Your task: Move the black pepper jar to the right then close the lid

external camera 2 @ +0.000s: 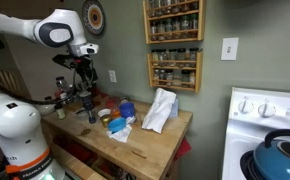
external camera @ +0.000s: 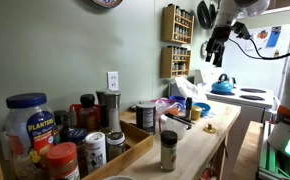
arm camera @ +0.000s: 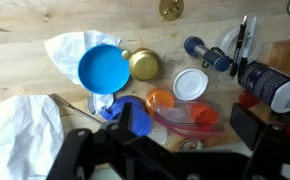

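The black pepper jar [external camera: 168, 150] is slim and clear, with greenish-tan contents and a pale label. It stands upright on the wooden counter [external camera: 200, 150], just beside the tray of jars. Its small dark lid [external camera: 168, 135] sits on top; I cannot tell how tightly. In the wrist view the jar [arm camera: 209, 54] shows at the upper right. My gripper [external camera: 216, 57] hangs high above the counter, open and empty. In the wrist view its fingers [arm camera: 170, 145] are spread wide over orange lids and a plastic bag. It also shows in an exterior view [external camera 2: 88, 92].
A tray [external camera: 135, 135] holds a big blue-lidded jar [external camera: 27, 120], a red-lidded jar [external camera: 63, 160] and a white-labelled black-lidded jar [external camera: 93, 148]. A blue cup [arm camera: 100, 68], gold lid [arm camera: 143, 65], white lid [arm camera: 190, 85] and crumpled white cloth [arm camera: 20, 125] lie below. A stove [external camera: 247, 98] stands beyond.
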Robot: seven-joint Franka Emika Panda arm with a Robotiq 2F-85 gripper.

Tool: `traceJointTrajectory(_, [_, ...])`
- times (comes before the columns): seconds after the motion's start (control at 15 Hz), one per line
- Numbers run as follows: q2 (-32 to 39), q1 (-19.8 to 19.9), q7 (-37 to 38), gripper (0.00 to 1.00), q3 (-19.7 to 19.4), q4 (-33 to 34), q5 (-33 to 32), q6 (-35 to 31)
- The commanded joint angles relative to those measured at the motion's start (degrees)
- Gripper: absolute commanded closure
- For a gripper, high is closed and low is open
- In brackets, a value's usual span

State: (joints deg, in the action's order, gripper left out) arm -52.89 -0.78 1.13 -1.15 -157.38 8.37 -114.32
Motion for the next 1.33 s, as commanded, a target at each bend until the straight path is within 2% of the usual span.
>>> traceJointTrajectory(0.0, [0.0, 0.1, -0.1, 0.00, 0.1, 0.1, 0.1, 0.2])
traceJointTrajectory(0.4, [0.0, 0.1, -0.1, 0.00, 0.1, 0.1, 0.1, 0.2])
traceJointTrajectory(0.47, [1.6, -1.0, -0.4, 0.00, 0.1, 0.8, 1.2, -0.1])
traceJointTrajectory(0.6, [6.1, -5.2, -1.3, 0.00, 1.0, 2.0, 5.5, -2.0])
traceJointTrajectory(0.8, [13.4, -12.4, -1.6, 0.00, 2.8, 5.0, 16.3, -4.3])
traceJointTrajectory(1.0, [22.3, -17.2, -1.4, 0.00, 4.2, 9.6, 26.1, -4.3])
traceJointTrajectory(1.2, [30.7, -16.0, 5.5, 0.00, 8.5, 13.5, 29.4, -3.5])
traceJointTrajectory(1.27, [23.9, -15.2, 1.9, 0.00, 8.0, 9.9, 28.0, -3.6])
